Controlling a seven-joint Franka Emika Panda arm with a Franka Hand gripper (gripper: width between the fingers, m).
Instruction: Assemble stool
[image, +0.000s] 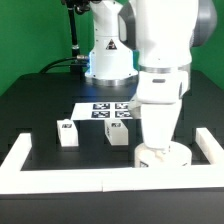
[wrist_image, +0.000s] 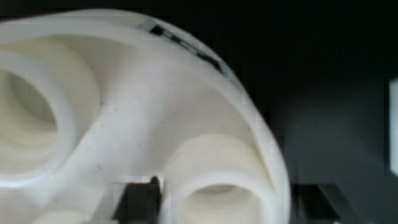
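The white round seat (image: 174, 156) stands near the front border wall, under my arm. My gripper (image: 158, 148) comes down on it from above, and the jaws look closed on its edge. In the wrist view the seat (wrist_image: 143, 110) fills most of the picture, tilted, with round sockets showing. The seat's rim lies in my gripper (wrist_image: 231, 208), between the two dark fingers (wrist_image: 139, 202). Two white leg blocks with marker tags stand on the table at the exterior view's left (image: 67, 133) and middle (image: 118, 133). A third leg block is not in view.
The marker board (image: 110, 110) lies flat behind the leg blocks. A long white border wall (image: 70, 177) runs along the front and turns back at both sides. The robot base (image: 108, 60) stands at the back with cables beside it.
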